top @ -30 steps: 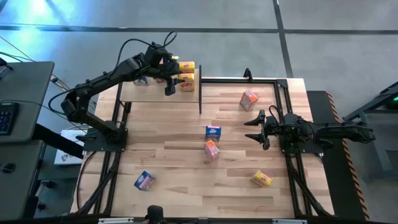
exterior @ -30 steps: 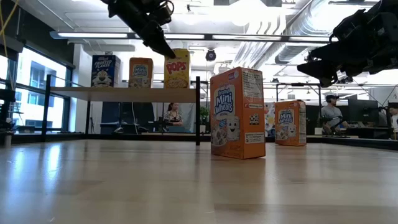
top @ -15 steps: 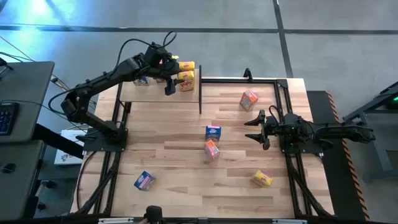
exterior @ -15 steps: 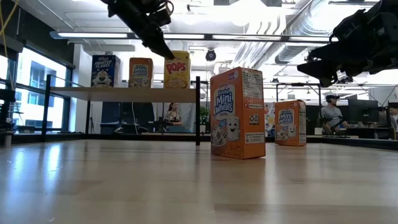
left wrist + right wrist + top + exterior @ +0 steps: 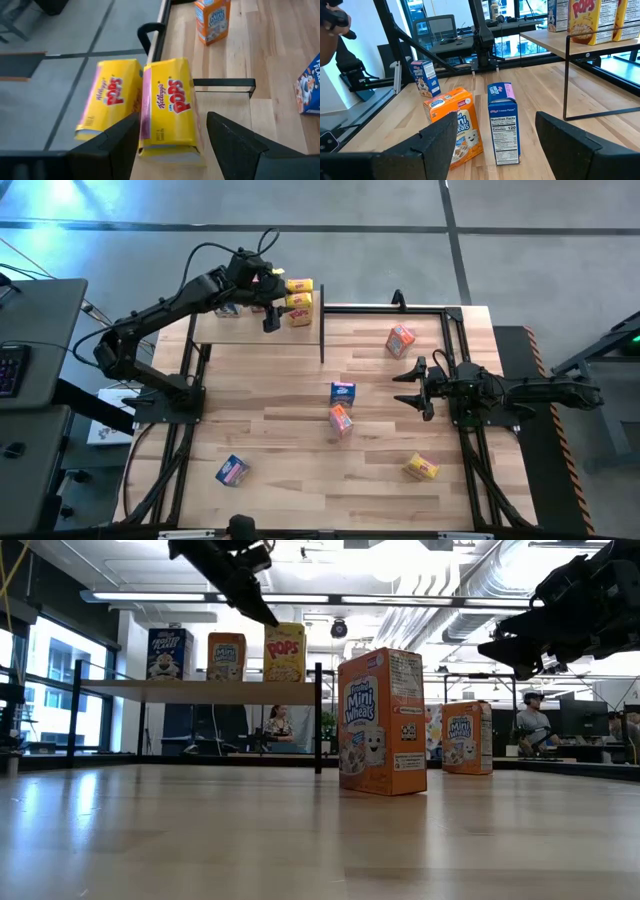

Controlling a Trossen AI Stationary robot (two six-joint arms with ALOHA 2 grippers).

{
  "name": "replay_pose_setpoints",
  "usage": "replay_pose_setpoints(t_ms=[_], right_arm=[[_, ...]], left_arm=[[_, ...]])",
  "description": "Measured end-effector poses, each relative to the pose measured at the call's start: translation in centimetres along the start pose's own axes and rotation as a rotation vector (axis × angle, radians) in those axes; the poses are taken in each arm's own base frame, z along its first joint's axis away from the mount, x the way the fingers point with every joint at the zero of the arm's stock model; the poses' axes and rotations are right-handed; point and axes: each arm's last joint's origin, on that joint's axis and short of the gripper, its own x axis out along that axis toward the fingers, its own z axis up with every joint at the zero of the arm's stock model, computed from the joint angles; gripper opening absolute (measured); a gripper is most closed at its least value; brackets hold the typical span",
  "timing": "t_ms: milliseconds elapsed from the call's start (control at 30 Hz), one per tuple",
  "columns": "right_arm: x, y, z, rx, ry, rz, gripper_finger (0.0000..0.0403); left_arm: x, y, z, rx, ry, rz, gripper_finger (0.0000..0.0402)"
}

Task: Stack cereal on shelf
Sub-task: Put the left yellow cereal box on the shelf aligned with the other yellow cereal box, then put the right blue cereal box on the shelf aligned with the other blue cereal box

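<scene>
The shelf [image 5: 250, 330] stands at the table's far left. On it, two yellow cereal boxes [image 5: 167, 107] [image 5: 107, 102] stand upright on their bottom ends, side by side. A blue box [image 5: 170, 653] stands farther left. My left gripper [image 5: 172, 118] is open just above the nearer yellow box, a finger on either side of its top; I see no touch. Five more boxes sit on the tabletop: orange [image 5: 400, 340], blue [image 5: 343, 392], orange [image 5: 341, 419], blue [image 5: 231, 470], yellow [image 5: 421, 468]. My right gripper [image 5: 412, 385] waits open at the right, pointing level toward the middle.
A black upright post [image 5: 321, 330] marks the shelf's right end, close to the yellow boxes. Black frame rails [image 5: 455, 330] run along the table's edges. A person [image 5: 533, 720] sits in the room behind.
In the low view my left gripper's fingertip overlapped the top of the right-hand yellow box; now it stands just above that top. The box remains upright on the shelf.
</scene>
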Motion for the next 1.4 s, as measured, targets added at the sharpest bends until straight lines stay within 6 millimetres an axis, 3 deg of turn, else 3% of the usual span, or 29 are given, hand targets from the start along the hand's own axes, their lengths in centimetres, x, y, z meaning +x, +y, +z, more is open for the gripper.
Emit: replay_pose_setpoints(t_ms=[433, 767, 1033, 1400], right_arm=[[0.0, 0.0, 0.0, 0.000, 0.000, 0.000, 0.0261], [0.0, 0.0, 0.0, 0.000, 0.000, 0.000, 0.0261], [0.0, 0.0, 0.0, 0.000, 0.000, 0.000, 0.0261], [0.0, 0.0, 0.0, 0.000, 0.005, -0.001, 0.0261]], left_arm=[[-3.9, -2.2, 1.5, -0.010, -0.040, 0.058, 0.0221], [-4.8, -8.0, 3.9, 0.026, -0.102, -0.087, 0.0221], [-2.8, -13.3, 5.7, 0.067, -0.101, -0.171, 0.0221], [2.9, -18.3, 6.2, 0.063, -0.047, -0.250, 0.0221]])
